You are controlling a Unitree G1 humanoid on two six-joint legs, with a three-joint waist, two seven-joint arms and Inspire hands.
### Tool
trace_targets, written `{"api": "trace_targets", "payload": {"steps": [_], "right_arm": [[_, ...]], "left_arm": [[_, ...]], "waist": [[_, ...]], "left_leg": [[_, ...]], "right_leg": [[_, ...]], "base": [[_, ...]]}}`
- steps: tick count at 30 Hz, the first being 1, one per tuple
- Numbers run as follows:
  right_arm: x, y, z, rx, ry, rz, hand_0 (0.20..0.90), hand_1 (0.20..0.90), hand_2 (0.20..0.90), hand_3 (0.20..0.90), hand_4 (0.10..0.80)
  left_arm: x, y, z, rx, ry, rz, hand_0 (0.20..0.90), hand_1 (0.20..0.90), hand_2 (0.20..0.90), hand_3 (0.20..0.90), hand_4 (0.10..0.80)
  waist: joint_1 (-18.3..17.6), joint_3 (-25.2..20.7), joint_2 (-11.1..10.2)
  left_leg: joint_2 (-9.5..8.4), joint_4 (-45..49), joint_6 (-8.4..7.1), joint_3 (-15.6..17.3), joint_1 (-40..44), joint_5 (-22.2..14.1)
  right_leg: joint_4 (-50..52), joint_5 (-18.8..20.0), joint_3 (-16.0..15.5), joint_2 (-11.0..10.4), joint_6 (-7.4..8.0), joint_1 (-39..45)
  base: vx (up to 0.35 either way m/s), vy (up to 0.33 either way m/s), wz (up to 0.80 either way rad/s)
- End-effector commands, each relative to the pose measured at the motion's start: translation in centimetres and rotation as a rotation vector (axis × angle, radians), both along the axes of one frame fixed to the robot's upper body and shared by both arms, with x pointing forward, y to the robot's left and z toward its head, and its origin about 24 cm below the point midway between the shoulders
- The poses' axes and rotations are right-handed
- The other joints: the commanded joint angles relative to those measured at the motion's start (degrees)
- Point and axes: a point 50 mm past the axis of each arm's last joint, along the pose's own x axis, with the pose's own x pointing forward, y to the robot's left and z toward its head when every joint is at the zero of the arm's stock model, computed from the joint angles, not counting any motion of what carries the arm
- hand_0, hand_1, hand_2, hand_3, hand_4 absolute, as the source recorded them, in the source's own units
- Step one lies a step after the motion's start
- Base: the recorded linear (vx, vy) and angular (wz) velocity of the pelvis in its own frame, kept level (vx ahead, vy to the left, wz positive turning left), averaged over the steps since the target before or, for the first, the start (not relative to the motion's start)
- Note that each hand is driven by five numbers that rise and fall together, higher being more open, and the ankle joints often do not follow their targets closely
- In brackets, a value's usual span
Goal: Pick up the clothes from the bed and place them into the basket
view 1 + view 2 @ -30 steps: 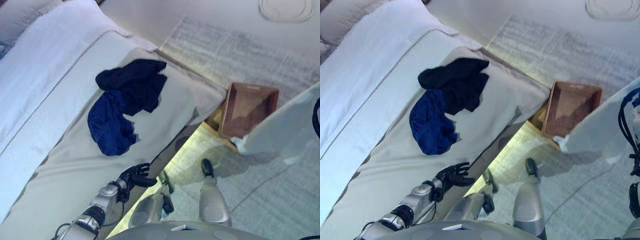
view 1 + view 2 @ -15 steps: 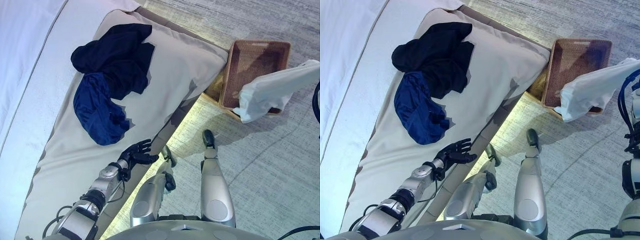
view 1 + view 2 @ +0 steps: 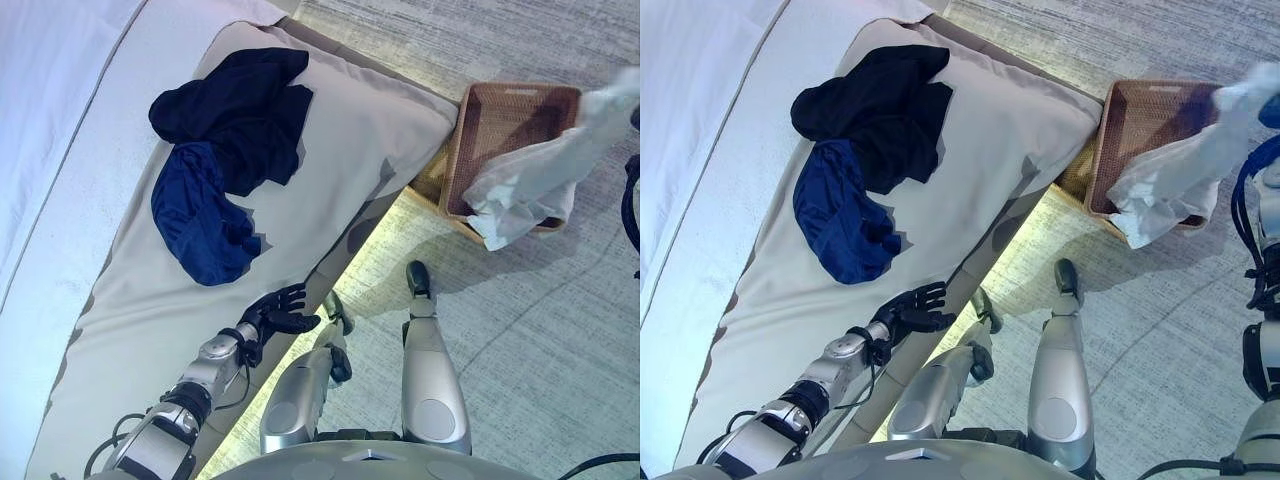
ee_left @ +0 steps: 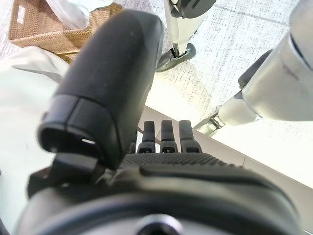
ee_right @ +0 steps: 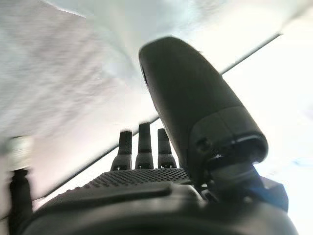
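A black garment [image 3: 250,110] and a dark blue garment [image 3: 200,215] lie bunched together on the beige bed cover [image 3: 340,160]. A brown wicker basket [image 3: 505,125] stands on the floor at the bed's corner. A white garment [image 3: 530,180] hangs slanted from the upper right, with its lower end in the basket and over its near rim. My right hand [image 5: 146,186] is opening and letting it go, with the white cloth past its fingers. My left hand [image 3: 275,312] is open and empty at the bed's near edge, below the blue garment.
A grey striped rug [image 3: 560,330] covers the floor beside the bed. White bedding [image 3: 50,120] covers the bed's left part. The bed's wooden side rail [image 3: 350,250] runs between my left hand and the floor.
The white garment has been lowered, and its lower end has dropped further into the basket. My left hand has barely moved. The clothes on the bed lie as before.
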Motion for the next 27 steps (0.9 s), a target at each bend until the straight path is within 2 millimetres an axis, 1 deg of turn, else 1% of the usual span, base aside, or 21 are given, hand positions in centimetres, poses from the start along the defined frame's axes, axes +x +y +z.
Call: {"api": "trace_targets", "payload": {"steps": [1, 2, 5, 7, 8, 9, 10, 13, 15, 17, 18, 21, 24, 25, 26, 27], "right_arm": [[-1.3, 3.5, 5.5, -0.281, -0.283, 0.079, 0.900, 0.900, 0.900, 0.900, 0.800], [-1.3, 3.7, 5.5, -0.294, -0.292, 0.081, 0.900, 0.900, 0.900, 0.900, 0.800], [-1.2, 3.5, 4.2, -0.295, -0.228, 0.068, 0.900, 0.900, 0.900, 0.900, 0.800], [-1.0, 2.8, 2.8, -0.255, -0.124, 0.045, 0.900, 0.900, 0.900, 0.900, 0.800], [-0.9, 2.6, 2.5, -0.247, -0.109, 0.044, 0.900, 0.900, 0.900, 0.900, 0.800], [-0.6, 1.9, 1.1, -0.217, -0.007, 0.028, 0.900, 0.900, 0.900, 0.900, 0.800], [-0.5, 1.9, 0.7, -0.214, 0.015, 0.048, 0.900, 0.900, 0.900, 0.900, 0.800], [0.1, 3.1, 0.2, -0.250, 0.092, 0.137, 0.900, 0.900, 0.900, 0.900, 0.800], [0.4, 4.0, 0.2, -0.277, 0.113, 0.185, 0.900, 0.900, 0.900, 0.900, 0.800], [1.0, 5.9, 0.1, -0.335, 0.164, 0.280, 0.900, 0.900, 0.900, 0.900, 0.800], [1.1, 6.3, 0.0, -0.349, 0.177, 0.305, 0.900, 0.900, 0.900, 0.900, 0.800], [1.9, 8.2, -0.8, -0.416, 0.259, 0.396, 0.900, 0.900, 0.900, 0.900, 0.800], [2.6, 9.0, -1.4, -0.435, 0.327, 0.430, 0.900, 0.900, 0.900, 0.900, 0.800], [3.0, 9.0, -1.6, -0.425, 0.348, 0.419, 0.900, 0.900, 0.900, 0.900, 0.800], [3.2, 9.1, -1.7, -0.419, 0.364, 0.424, 0.900, 0.900, 0.900, 0.900, 0.800], [3.7, 8.8, -2.2, -0.380, 0.397, 0.396, 0.900, 0.900, 0.900, 0.900, 0.800]], "left_arm": [[-2.2, 2.1, -1.4, 0.043, 0.054, 0.024, 0.900, 0.900, 0.900, 0.900, 0.800], [-2.2, 2.2, -1.4, 0.045, 0.057, 0.026, 0.900, 0.900, 0.900, 0.900, 0.800], [-2.5, 2.6, -1.6, 0.056, 0.072, 0.035, 0.900, 0.900, 0.900, 0.900, 0.800], [-2.7, 3.0, -1.6, 0.058, 0.076, 0.051, 0.900, 0.900, 0.900, 0.900, 0.800], [-2.7, 3.1, -1.6, 0.058, 0.077, 0.055, 0.900, 0.900, 0.900, 0.900, 0.800], [-2.8, 3.4, -1.6, 0.061, 0.083, 0.069, 0.900, 0.900, 0.900, 0.900, 0.800], [-2.8, 3.5, -1.6, 0.063, 0.084, 0.078, 0.900, 0.900, 0.900, 0.900, 0.800], [-3.0, 4.2, -1.7, 0.064, 0.093, 0.116, 0.900, 0.900, 0.900, 0.900, 0.800], [-3.1, 4.6, -1.7, 0.067, 0.096, 0.133, 0.900, 0.900, 0.900, 0.900, 0.800], [-3.4, 5.2, -1.7, 0.064, 0.099, 0.163, 0.900, 0.900, 0.900, 0.900, 0.800], [-3.4, 5.3, -1.7, 0.060, 0.100, 0.173, 0.900, 0.900, 0.900, 0.900, 0.800], [-3.8, 5.6, -1.8, 0.054, 0.109, 0.190, 0.900, 0.900, 0.900, 0.900, 0.800], [-4.0, 5.6, -2.0, 0.052, 0.119, 0.198, 0.900, 0.900, 0.900, 0.900, 0.800], [-4.0, 5.7, -2.0, 0.059, 0.122, 0.195, 0.900, 0.900, 0.900, 0.900, 0.800], [-4.1, 5.7, -2.1, 0.053, 0.129, 0.206, 0.900, 0.900, 0.900, 0.900, 0.800], [-4.3, 5.9, -2.3, 0.067, 0.138, 0.200, 0.900, 0.900, 0.900, 0.900, 0.800]], "waist": [[-0.1, -2.4, -4.4], [0.1, -2.5, -4.8], [0.6, -3.2, -6.1], [0.9, -3.4, -6.9], [1.0, -3.4, -7.0], [1.3, -3.7, -7.9], [1.5, -3.9, -8.3], [2.2, -4.4, -9.7], [2.6, -4.6, -10.3], [3.9, -4.6, -11.4], [4.1, -4.7, -11.6], [6.6, -4.6, -12.4], [8.6, -4.5, -12.7], [9.9, -4.3, -12.8], [10.3, -4.2, -12.8], [11.9, -4.0, -12.9]], "left_leg": [[-0.07, 8.0, -1.87, -5.3, -0.8, -9.3], [-0.07, 7.9, -1.81, -5.3, -0.7, -9.3], [-0.07, 7.8, -1.68, -5.4, -0.4, -9.5], [-0.14, 7.4, -1.57, -5.3, 0.0, -9.5], [-0.13, 7.3, -1.56, -5.3, 0.1, -9.5], [-0.12, 7.0, -1.52, -5.2, 0.5, -9.6], [-0.08, 6.7, -1.48, -5.2, 0.9, -9.6], [-0.21, 6.5, -1.35, -5.4, 1.7, -10.0], [-0.28, 6.7, -1.21, -5.7, 1.6, -10.0], [-0.52, 7.7, -1.00, -6.9, 1.0, -10.2], [-0.58, 7.9, -0.96, -7.2, 0.8, -10.3], [-1.37, 7.8, -0.61, -9.9, 0.4, -9.6], [-1.97, 7.3, -0.33, -12.0, 0.1, -9.0], [-2.32, 7.6, -0.08, -13.1, -0.3, -9.0], [-2.45, 7.8, 0.00, -13.6, -0.4, -9.0], [-2.93, 8.5, 0.27, -14.7, -1.0, -9.0]], "right_leg": [[2.4, -7.6, -9.2, 1.4, -4.42, 3.0], [2.2, -7.4, -9.4, 1.4, -4.28, 3.2], [1.2, -6.8, -9.9, 1.3, -3.84, 4.2], [-0.1, -6.1, -10.2, 1.4, -3.53, 4.9], [-0.4, -6.0, -10.2, 1.4, -3.48, 5.1], [-1.9, -5.2, -10.4, 1.4, -3.19, 6.0], [-2.7, -4.6, -10.4, 1.4, -3.05, 6.5], [-4.5, -3.7, -10.8, 1.4, -2.69, 7.9], [-4.7, -3.5, -11.1, 1.4, -2.65, 8.1], [-4.5, -3.7, -11.7, 1.3, -2.72, 8.4], [-4.4, -3.8, -11.9, 1.3, -2.73, 8.5], [-4.2, -4.3, -13.3, 1.3, -2.88, 9.7], [-4.1, -4.7, -14.6, 1.1, -3.05, 10.4], [-3.7, -5.0, -15.5, 0.8, -3.17, 10.7], [-3.4, -5.2, -16.0, 0.7, -3.26, 10.8], [-2.9, -5.5, -17.2, 0.3, -3.41, 11.1]], "base": [[0.016, 0.014, 0.11], [0.024, 0.012, 0.13], [0.023, 0.004, 0.11], [0.022, 0.025, 0.11], [0.035, 0.035, 0.14], [0.046, 0.031, 0.16], [0.072, 0.042, 0.17], [0.061, 0.043, 0.14], [0.028, 0.046, 0.12], [0.025, 0.066, 0.05], [0.033, 0.075, 0.11], [0.041, 0.105, 0.38], [0.040, 0.129, 0.55], [0.046, 0.151, 0.56], [0.060, 0.143, 0.63], [0.050, 0.121, 0.73]]}}
